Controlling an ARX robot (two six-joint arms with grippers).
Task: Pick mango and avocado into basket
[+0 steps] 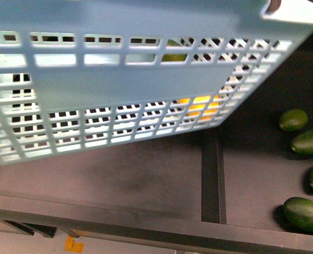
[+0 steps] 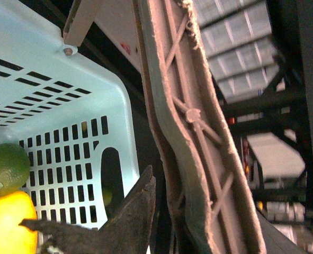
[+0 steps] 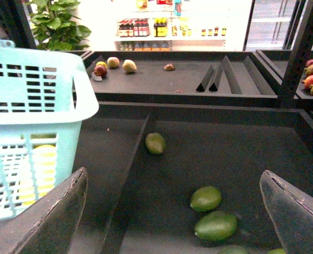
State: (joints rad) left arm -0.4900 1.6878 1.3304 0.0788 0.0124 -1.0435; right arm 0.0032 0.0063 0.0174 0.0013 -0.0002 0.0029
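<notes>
Mango [image 2: 5, 225] and avocado [image 2: 7, 168] lie touching each other inside the aqua basket [image 2: 92, 100], low against its slotted end wall, seen in the left wrist view just beyond the one dark fingertip [image 2: 130, 217] that shows there. Beside that fingertip runs a brown ribbed basket handle [image 2: 193, 137], close against it; whether the left gripper is clamped on the handle or not, I cannot tell. From the front, the basket hangs tilted above the dark shelf [image 1: 145, 180], yellow-orange showing through the slots low in its side wall.

Right gripper [image 3: 172, 222] is spread wide, holding nothing, one finger [image 3: 50, 222] close to the basket's wall and the other [image 3: 296, 211] well apart from it. Between those fingers, on the shelf, lie several glossy green fruits [image 3: 215, 226]; another green fruit [image 3: 155, 143] sits farther out beside a divider ridge [image 3: 130, 174].
</notes>
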